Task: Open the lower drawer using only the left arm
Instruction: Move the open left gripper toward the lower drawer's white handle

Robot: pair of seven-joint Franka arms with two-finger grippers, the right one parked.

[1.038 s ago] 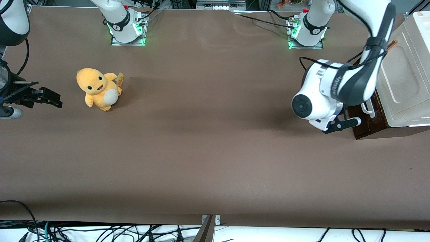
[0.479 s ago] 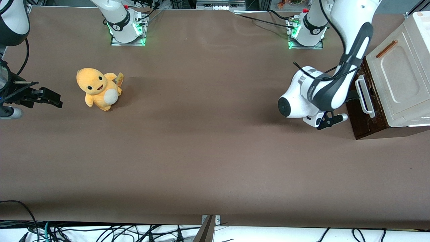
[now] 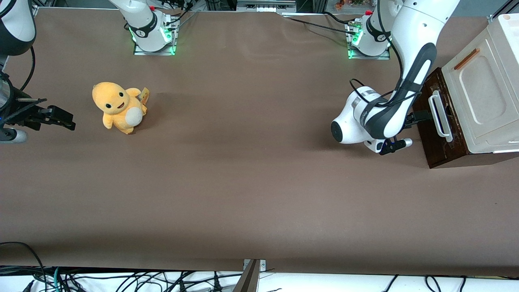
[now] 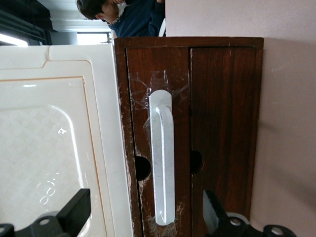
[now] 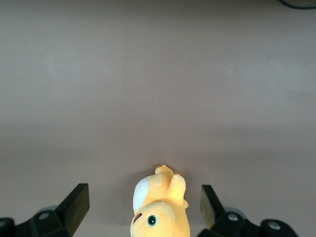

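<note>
My small black hand (image 4: 143, 217), fingers spread and empty, has come down in front of the white bar handle (image 4: 163, 158) of the dark brown wooden lower drawer (image 4: 217, 113), which looks still unopened beneath the cream panel (image 4: 54, 148).

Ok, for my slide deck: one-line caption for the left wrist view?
Open gripper of the left arm facing the lower drawer, fingers straddling its white bar handle.
</note>
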